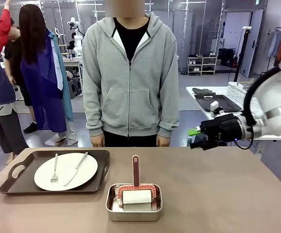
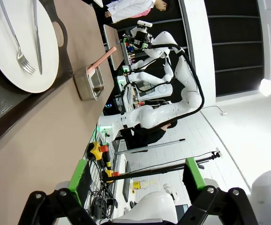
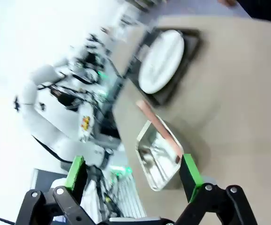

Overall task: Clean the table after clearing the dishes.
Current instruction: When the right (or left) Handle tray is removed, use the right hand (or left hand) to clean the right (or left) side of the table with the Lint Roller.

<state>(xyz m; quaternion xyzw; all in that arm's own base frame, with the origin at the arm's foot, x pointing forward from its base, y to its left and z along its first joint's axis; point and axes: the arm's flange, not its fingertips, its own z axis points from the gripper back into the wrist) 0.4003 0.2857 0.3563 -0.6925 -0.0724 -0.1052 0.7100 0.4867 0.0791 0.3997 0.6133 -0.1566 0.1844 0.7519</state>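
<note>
Counter [image 1: 218, 194] carried one set of dishes at your far left: a dark tray [image 1: 28, 156] w/ a white plate [image 1: 65, 167] on it, fork [image 1: 55, 169] and knife [image 1: 76, 169] lying side by side on the plate. A steel pan [image 1: 133, 216] sat near ctr by the near edge, just right of the tray. It held a roller [image 1: 136, 196] w/ a white roll, its red handle pointing toward the person [image 1: 131, 82] standing at the far side, hands down. Your right tool [image 1: 195, 138] hung in the air by the far right edge, jaws spread, nothing btwn them. Your left tool [image 2: 135, 176] was spread wide too, empty, w/ tray and pan ahead of it.
</note>
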